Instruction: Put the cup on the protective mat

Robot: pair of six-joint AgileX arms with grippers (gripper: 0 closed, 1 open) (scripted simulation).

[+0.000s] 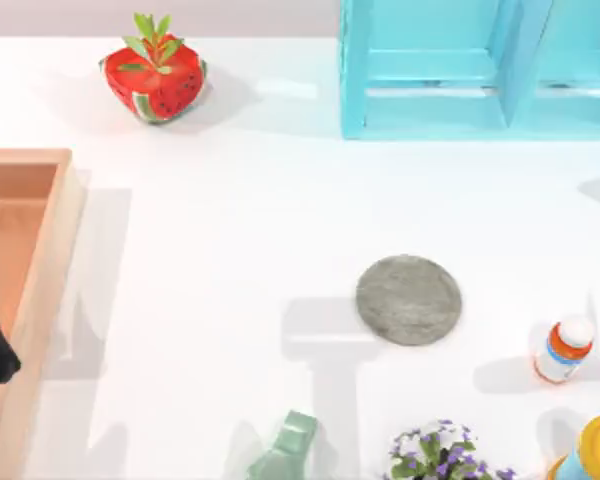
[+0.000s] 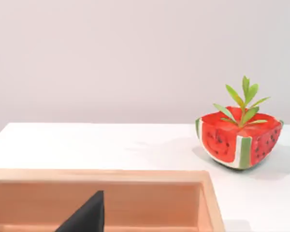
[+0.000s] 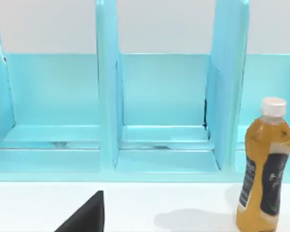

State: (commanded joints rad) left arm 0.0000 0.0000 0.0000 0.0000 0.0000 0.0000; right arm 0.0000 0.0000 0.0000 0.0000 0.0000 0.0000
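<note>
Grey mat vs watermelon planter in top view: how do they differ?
The protective mat is a flat, round, mottled grey disc; the watermelon planter is a tall red bowl shape with green-white stripes and leafy sprouts. The mat lies right of centre, nearer the table's front; the planter stands at the far left. Both rest on the white table, with nothing on them.

Bare protective mat (image 1: 409, 299) right of centre

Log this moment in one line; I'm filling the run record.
stage: cup not yet on mat | left end effector: over wooden tray | right end effector: facing teal shelf
</note>
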